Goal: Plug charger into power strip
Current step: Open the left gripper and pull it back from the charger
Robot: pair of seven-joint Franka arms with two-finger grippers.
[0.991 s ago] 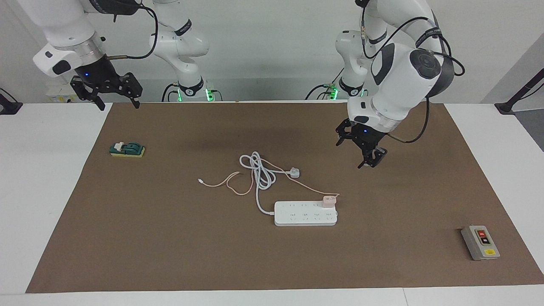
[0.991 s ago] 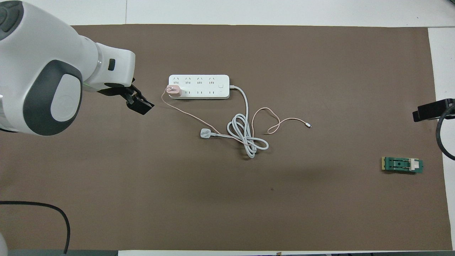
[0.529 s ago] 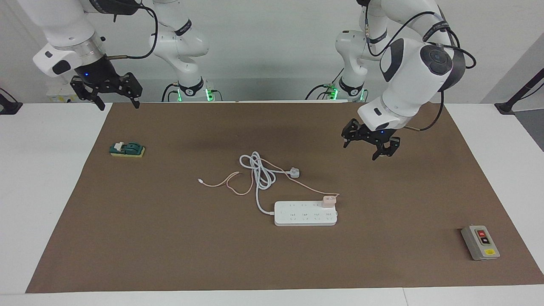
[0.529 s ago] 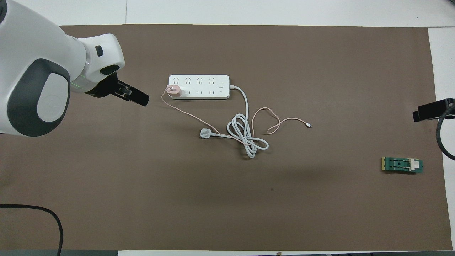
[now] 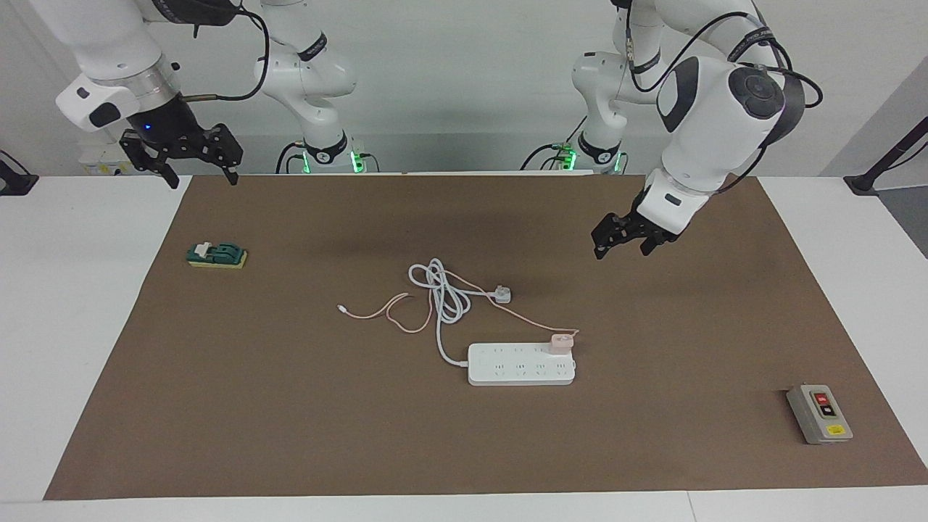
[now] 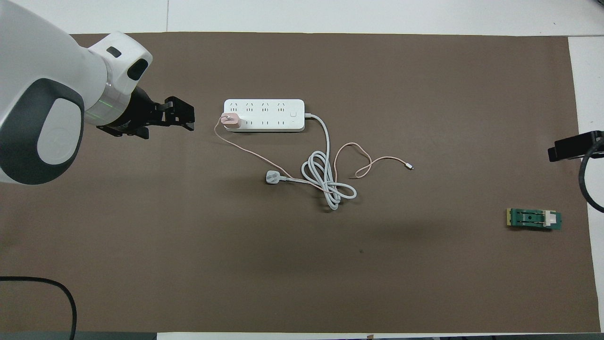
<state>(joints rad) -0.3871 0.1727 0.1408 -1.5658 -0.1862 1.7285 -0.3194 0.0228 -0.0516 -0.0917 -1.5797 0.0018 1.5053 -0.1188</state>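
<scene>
The charger stands on the power strip, at the end toward the left arm, apparently seated in a socket; full prong insertion cannot be confirmed from either view. The left gripper hangs over bare mat, well apart from the strip, fingers spread and empty. The right gripper waits over the mat's edge, fingers spread, empty. Risk: the pink cable trails across the white plug; a low arm pass could snag it and unseat the charger.
</scene>
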